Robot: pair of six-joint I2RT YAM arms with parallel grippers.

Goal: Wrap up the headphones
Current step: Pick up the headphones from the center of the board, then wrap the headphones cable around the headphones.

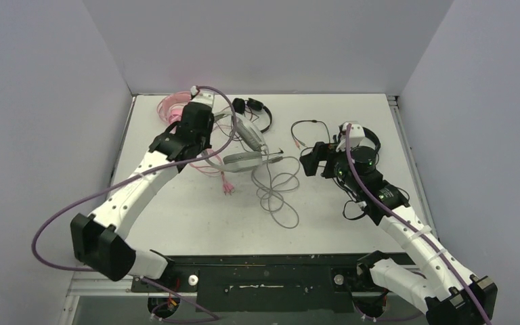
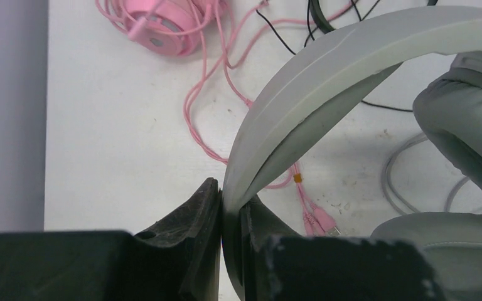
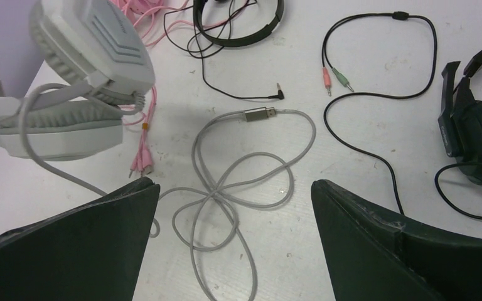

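Our left gripper [image 2: 221,200] is pinched tight on the band of the big white-grey headset [image 2: 326,69]. The band sits between the two black fingers, near one end of its curve. Our right gripper [image 3: 233,184] is wide open and holds nothing. It hangs over the loose grey cord [image 3: 216,194].

The white-grey headset is left of the middle of the table [image 1: 176,223], just by the pink headset [image 2: 163,22]. In the right wrist view it looks lifted well clear of the table, with a shadow under it.

We think this headset is the heavy one. Its band looks hard and smooth, so it could slip or swing if we hold it at one spot only. The ear pads [image 2: 464,125] look soft and squashy, so they are not a good place to pinch. The band is the best place to hold.

The grey cord is thin and floppy. It lies in messy loops and ends in a metal plug [image 3: 260,114]. We think it is light and will bend any way we pull it. A good place to grab it is a single strand close to the headset, not the knot of loops.

The pink cord [image 2: 188,106] runs under the white band, so it could get dragged along. One thin black headset [image 3: 238,25] lies far back. The other black headset [image 3: 474,132] sits by our right gripper.

We see no box, bin or tray. Everything but the white-grey headset lies on the bare table.
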